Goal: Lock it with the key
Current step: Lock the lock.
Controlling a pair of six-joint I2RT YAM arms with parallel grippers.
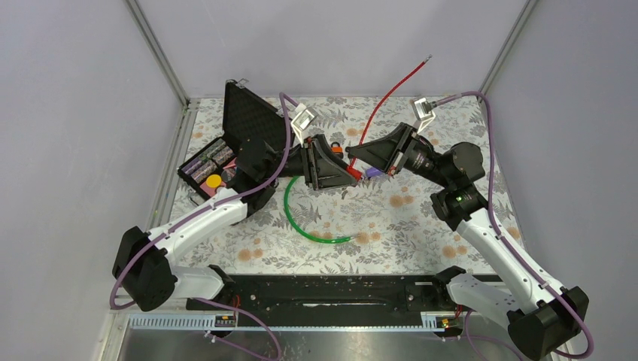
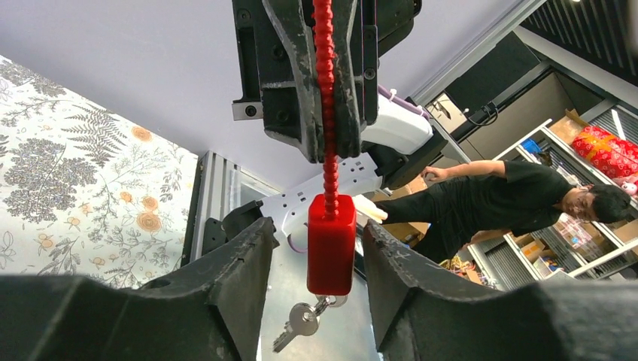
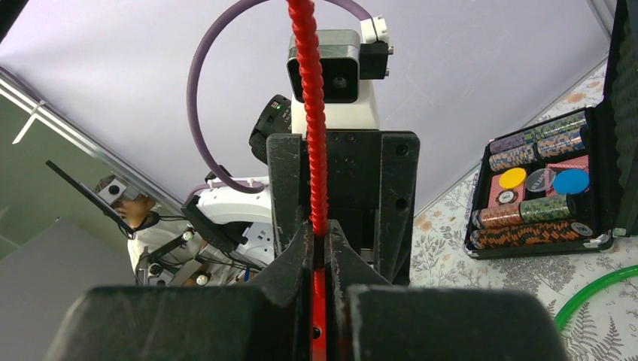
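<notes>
Left wrist view: my left gripper (image 2: 320,233) stands parted astride the red lock body (image 2: 331,244), not touching it. Its long axis runs twelve to six, the key (image 2: 303,320) dangling at six o'clock. My right gripper (image 2: 329,154) pinches the red cable (image 2: 323,45) at twelve.

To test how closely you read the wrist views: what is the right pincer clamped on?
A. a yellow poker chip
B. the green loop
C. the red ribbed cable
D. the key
C: in the right wrist view the right pincer is shut on the red ribbed cable, which rises from between its fingers.
</notes>
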